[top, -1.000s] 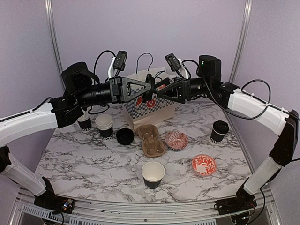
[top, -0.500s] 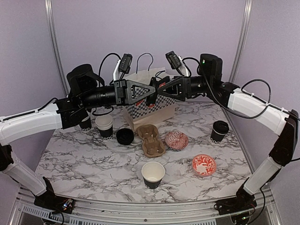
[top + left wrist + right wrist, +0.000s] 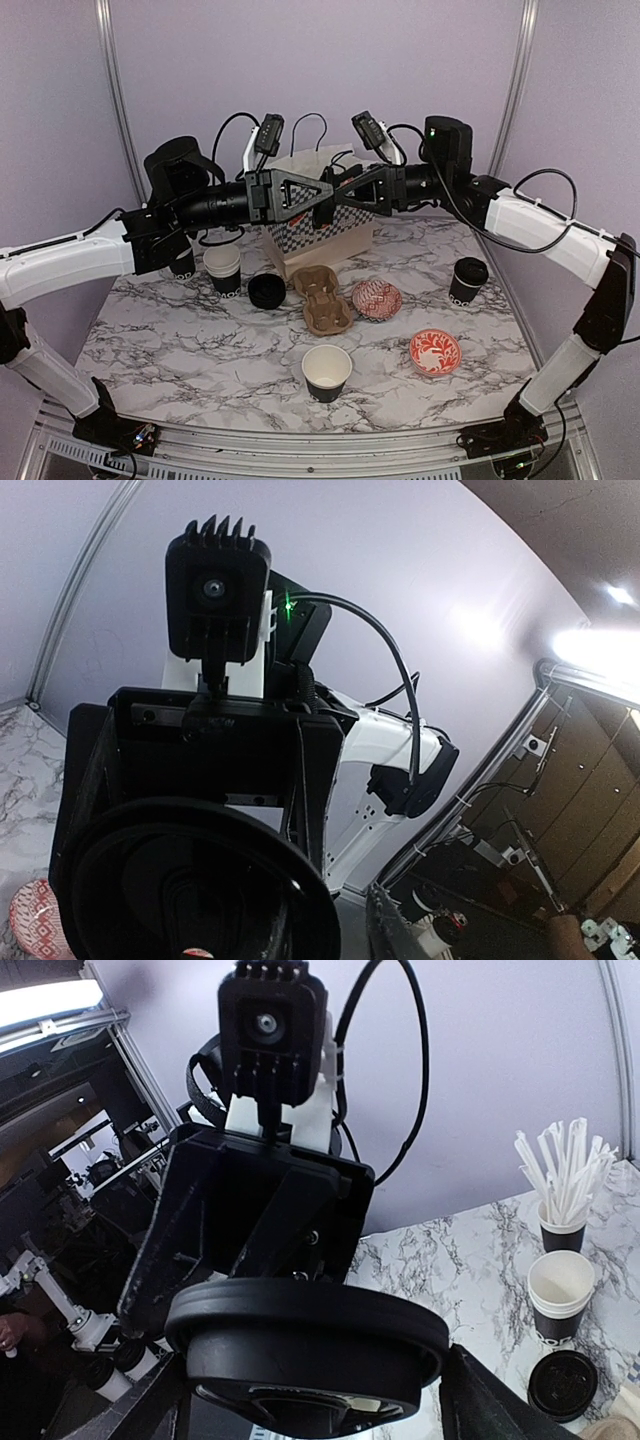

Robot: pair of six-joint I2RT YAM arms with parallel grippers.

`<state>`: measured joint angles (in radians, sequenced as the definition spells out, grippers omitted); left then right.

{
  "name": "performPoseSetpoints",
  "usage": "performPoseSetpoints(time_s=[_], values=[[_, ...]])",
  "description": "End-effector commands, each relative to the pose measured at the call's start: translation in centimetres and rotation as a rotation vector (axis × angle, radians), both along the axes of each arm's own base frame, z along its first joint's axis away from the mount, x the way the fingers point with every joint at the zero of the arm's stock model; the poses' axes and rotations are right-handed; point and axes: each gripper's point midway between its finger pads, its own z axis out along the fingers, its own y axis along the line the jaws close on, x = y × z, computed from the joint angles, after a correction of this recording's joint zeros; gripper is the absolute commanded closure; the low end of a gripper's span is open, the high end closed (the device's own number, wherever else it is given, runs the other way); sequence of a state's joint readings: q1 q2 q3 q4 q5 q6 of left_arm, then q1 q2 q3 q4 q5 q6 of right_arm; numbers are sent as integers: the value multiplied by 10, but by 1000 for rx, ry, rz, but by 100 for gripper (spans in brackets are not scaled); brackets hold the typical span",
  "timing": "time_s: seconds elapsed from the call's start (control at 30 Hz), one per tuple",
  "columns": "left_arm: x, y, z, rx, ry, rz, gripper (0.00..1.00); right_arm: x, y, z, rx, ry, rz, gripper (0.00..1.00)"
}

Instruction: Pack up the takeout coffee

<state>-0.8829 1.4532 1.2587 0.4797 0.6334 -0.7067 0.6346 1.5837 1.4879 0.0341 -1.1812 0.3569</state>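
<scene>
My two grippers meet tip to tip in the air above the checkered bag. My right gripper (image 3: 333, 197) is shut on a round black lid (image 3: 305, 1345), one finger on each side of it. The same lid fills the lower left of the left wrist view (image 3: 180, 880). My left gripper (image 3: 322, 205) is right against the lid; both of its fingers (image 3: 388, 920) show, one on each side of the rim. An open black cup (image 3: 327, 372) stands at the front, a lidded cup (image 3: 467, 280) at the right, stacked cups (image 3: 223, 268) at the left, and a loose lid (image 3: 267, 290) beside them.
A checkered paper bag (image 3: 345, 232) stands at the back under the grippers. A brown cardboard cup carrier (image 3: 323, 298) lies in front of it. Two red patterned bowls (image 3: 377, 299) (image 3: 435, 351) sit to the right. A cup of straws (image 3: 562, 1225) stands at the far left.
My left gripper has moved only slightly right and down, and is right against my right gripper and the lid. The right gripper has barely moved.
</scene>
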Motion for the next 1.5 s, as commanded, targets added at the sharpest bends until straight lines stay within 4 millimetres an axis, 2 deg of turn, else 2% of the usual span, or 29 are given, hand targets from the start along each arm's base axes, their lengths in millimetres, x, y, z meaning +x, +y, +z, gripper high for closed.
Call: performPoseSetpoints(time_s=[0.0, 0.13, 0.23, 0.33, 0.4, 0.6, 0.73, 0.9, 1.2, 1.47], values=[[-1, 9, 0, 11, -33, 40, 66, 7, -4, -11, -35, -33, -35, 27], [-1, 22, -27, 127, -24, 101, 60, 20, -22, -30, -94, -86, -104, 29], [2, 41, -64, 281, -2, 188, 58, 23, -32, -50, -194, -203, -153, 29], [8, 63, -103, 441, 18, 291, 58, 18, -36, -80, -343, -306, -144, 29], [8, 76, -120, 491, 31, 331, 58, 10, -38, -99, -434, -343, -105, 30], [11, 97, -175, 649, 133, 401, 58, -19, -48, -146, -640, -391, 53, 30], [9, 99, -216, 735, 215, 393, 59, -38, -43, -170, -751, -416, 131, 31], [2, 99, -255, 809, 270, 368, 61, -59, -34, -187, -817, -423, 214, 31], [-23, 79, -292, 852, 310, 260, 61, -81, -20, -205, -876, -419, 307, 32], [-34, 64, -320, 869, 343, 212, 61, -85, -12, -214, -898, -406, 330, 33]])
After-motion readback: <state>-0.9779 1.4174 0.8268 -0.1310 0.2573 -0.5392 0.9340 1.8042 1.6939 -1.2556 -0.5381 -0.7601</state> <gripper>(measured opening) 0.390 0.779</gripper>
